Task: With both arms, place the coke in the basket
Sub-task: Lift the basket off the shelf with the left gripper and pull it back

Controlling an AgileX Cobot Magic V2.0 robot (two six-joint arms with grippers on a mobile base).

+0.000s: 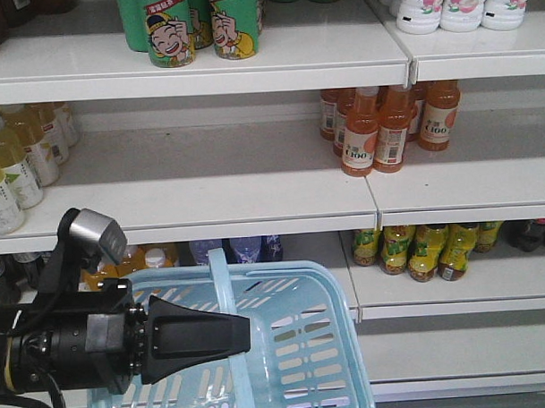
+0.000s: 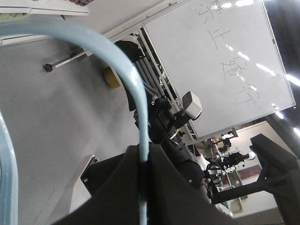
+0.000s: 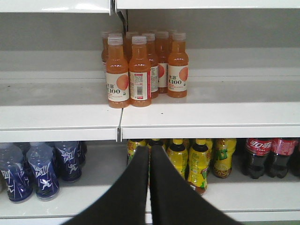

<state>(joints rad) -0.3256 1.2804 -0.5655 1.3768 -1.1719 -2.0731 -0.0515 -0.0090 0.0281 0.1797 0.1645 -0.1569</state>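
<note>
Left hand (image 1: 246, 335) grips one basket (image 1: 316, 368) (by handle (image 1: 220, 279)); right hand (image 3: 150, 161) closed.

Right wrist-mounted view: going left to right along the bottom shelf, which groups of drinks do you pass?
dark blue bottles → yellow bottles with green labels → dark cola bottles with red labels
</note>
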